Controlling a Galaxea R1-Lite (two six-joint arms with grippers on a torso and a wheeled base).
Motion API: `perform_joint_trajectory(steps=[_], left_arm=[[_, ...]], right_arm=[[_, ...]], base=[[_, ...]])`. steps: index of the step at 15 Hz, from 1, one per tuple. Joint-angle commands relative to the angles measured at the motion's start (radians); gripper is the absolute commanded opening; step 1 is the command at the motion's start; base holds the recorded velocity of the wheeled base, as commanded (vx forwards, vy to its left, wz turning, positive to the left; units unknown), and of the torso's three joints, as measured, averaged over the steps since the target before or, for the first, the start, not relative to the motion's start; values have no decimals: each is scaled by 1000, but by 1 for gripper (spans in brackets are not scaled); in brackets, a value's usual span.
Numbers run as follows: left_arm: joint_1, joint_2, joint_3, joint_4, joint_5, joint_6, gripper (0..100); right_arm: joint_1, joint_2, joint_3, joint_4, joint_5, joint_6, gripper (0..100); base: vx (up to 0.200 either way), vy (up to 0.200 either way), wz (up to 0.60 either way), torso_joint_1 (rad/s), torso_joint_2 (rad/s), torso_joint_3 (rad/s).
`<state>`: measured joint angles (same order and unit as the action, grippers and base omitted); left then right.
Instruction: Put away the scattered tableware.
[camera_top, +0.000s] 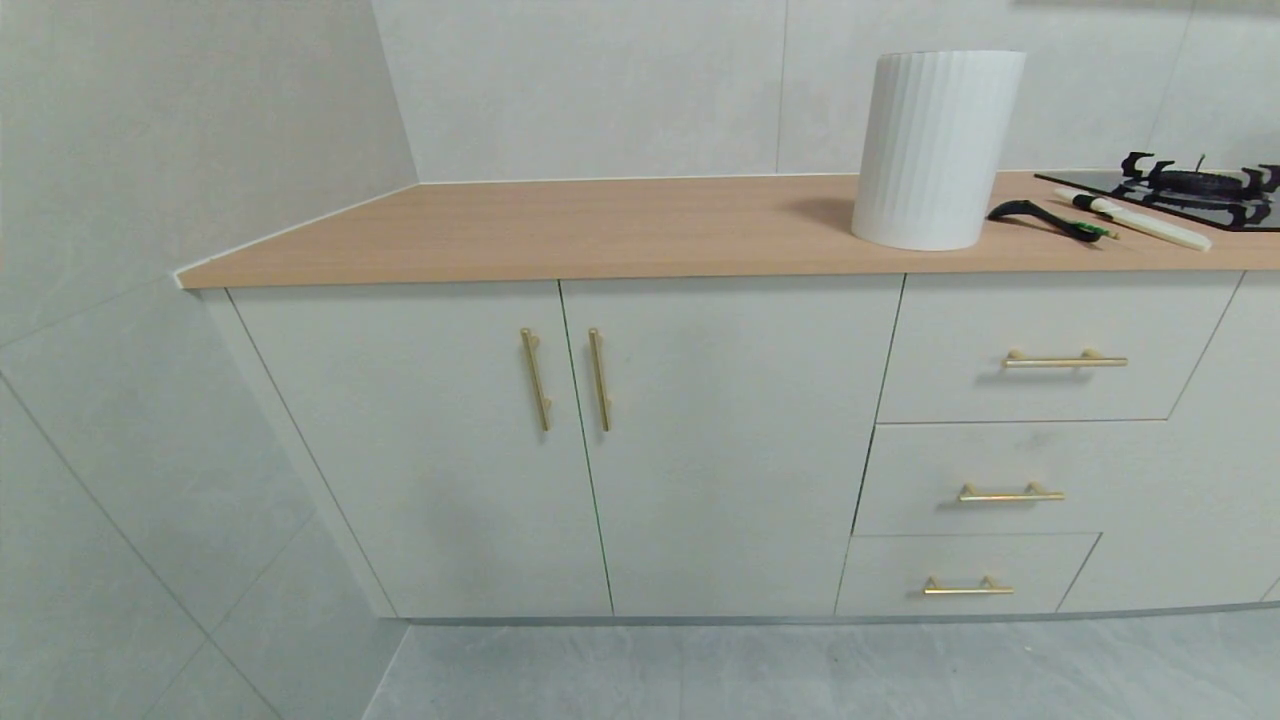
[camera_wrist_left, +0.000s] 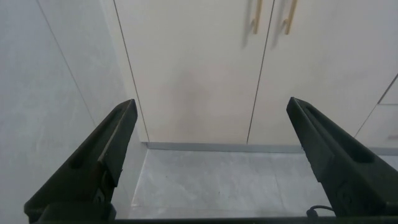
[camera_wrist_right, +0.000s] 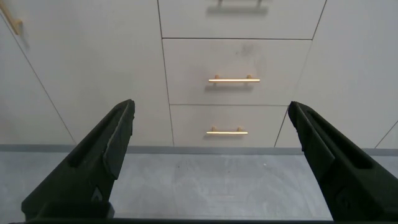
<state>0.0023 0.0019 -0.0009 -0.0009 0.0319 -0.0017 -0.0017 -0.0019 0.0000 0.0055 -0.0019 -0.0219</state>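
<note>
The left gripper (camera_wrist_left: 210, 102) hangs low in front of the cabinet, its two dark fingers set wide apart with nothing between them, above the grey tiled floor (camera_top: 800, 670). The right gripper (camera_wrist_right: 210, 104) hangs at the same low level facing the drawers, its fingers likewise spread and empty. Beyond the floor stands a pale cabinet: two doors (camera_top: 420, 450) on the left, each with a vertical brass handle (camera_top: 535, 378) at the centre seam, and a stack of three drawers (camera_top: 1050, 395) on the right, each with a horizontal brass handle. All doors and drawers are closed. A wood-toned countertop (camera_top: 600, 225) runs along the top and meets grey tiled walls (camera_top: 600, 90) at the back and at its left end. Near the right end of the countertop stands a tall white ribbed container (camera_top: 935, 150), upright. Just beside its base, toward the right end, lies a black-handled utensil (camera_top: 1050, 220), curved, with a green tip. Next to it lies a long cream utensil (camera_top: 1135, 220), slim and straight, angled along the near edge of a black gas hob (camera_top: 1200, 190); contact with the hob cannot be determined.
</note>
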Motion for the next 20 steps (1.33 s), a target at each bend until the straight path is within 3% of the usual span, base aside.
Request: perform_joint_trajectory(steps=[1, 14, 20], left_arm=[[1, 1, -1, -1, 0, 0, 100], [1, 1, -1, -1, 0, 2, 100], [1, 1, 1, -1, 0, 2, 100]], right_arm=[[0, 2, 0, 1, 2, 0, 100], [0, 2, 0, 1, 0, 2, 100], [0, 2, 0, 1, 0, 2, 100]], base=[[0, 0, 0, 0, 0, 0], [0, -185, 0, 3, 2, 1], [0, 0, 0, 0, 0, 0]])
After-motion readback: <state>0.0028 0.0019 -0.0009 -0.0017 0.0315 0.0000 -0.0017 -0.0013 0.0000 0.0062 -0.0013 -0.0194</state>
